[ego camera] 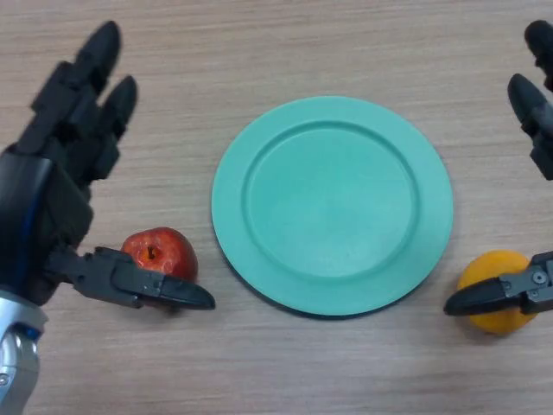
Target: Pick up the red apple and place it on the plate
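Note:
A red apple [161,251] lies on the wooden table just left of the green plate [333,203], stem side up. My left hand [52,194] hovers over the table's left side with fingers stretched straight toward the far edge; its thumb [138,284] reaches across the near side of the apple and partly covers it. The plate holds nothing. My right hand [536,112] shows at the right edge, fingers straight, its thumb [497,296] lying in front of an orange.
An orange [494,294] sits on the table right of the plate, near the front right. The wooden tabletop [285,52] fills the whole view.

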Robot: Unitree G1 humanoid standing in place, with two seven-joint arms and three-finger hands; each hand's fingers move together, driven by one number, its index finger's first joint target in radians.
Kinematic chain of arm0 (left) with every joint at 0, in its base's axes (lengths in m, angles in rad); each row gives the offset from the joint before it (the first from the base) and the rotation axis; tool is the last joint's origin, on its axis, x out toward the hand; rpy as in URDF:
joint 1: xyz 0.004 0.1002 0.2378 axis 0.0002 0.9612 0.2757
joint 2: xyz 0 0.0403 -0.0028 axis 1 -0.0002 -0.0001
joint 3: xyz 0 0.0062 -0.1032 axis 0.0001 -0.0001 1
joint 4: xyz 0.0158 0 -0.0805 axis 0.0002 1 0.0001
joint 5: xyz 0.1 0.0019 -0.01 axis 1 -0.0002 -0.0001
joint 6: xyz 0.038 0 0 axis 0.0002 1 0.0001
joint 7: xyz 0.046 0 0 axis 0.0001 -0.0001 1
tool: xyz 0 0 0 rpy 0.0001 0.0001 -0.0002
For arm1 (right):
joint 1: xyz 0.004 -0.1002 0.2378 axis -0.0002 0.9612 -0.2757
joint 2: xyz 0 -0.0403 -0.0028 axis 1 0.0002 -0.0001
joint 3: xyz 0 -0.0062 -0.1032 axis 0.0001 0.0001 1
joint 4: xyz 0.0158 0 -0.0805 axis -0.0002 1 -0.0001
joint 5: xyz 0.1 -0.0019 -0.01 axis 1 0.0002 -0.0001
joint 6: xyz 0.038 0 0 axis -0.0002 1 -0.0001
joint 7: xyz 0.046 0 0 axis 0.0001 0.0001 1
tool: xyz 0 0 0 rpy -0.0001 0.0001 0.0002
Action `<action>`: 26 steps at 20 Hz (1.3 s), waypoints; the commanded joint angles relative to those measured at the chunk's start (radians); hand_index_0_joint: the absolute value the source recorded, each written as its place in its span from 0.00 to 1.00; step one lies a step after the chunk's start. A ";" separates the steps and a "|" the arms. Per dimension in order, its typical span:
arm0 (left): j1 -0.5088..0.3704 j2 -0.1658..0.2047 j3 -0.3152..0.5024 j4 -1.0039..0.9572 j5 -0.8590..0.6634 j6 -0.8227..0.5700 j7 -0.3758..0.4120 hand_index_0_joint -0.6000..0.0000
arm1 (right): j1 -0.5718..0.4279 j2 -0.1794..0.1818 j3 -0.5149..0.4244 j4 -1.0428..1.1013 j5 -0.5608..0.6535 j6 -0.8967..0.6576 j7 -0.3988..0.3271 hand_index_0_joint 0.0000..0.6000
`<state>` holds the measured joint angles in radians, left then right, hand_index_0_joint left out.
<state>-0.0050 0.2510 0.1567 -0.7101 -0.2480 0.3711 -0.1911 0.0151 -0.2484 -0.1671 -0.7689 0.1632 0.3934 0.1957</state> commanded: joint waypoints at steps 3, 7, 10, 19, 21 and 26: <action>-0.028 0.025 0.055 -0.101 -0.028 -0.069 0.041 1.00 | -0.010 -0.019 -0.061 -0.075 -0.020 -0.127 -0.002 0.00; -0.036 0.029 0.061 -0.081 -0.019 -0.097 0.040 1.00 | -0.023 -0.025 -0.057 -0.079 -0.041 -0.097 -0.007 0.00; 0.043 0.001 0.058 -0.047 0.057 -0.233 0.011 1.00 | -0.037 -0.028 -0.038 -0.065 -0.076 -0.069 -0.003 0.00; 0.250 -0.061 0.189 0.315 0.170 -0.662 0.018 1.00 | -0.075 -0.018 0.043 -0.035 -0.076 -0.028 0.003 0.00; 0.220 -0.056 0.204 0.412 0.195 -0.679 0.017 1.00 | -0.079 -0.018 0.062 -0.052 -0.085 -0.006 0.003 0.00; 0.129 -0.011 0.082 0.607 0.295 -0.717 0.120 1.00 | -0.053 -0.007 0.060 -0.081 -0.075 -0.006 0.008 0.00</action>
<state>0.1351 0.1961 0.1973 -0.0489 0.0420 -0.2060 -0.0960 -0.0167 -0.2465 -0.0685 -0.7928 0.0830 0.4866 0.2091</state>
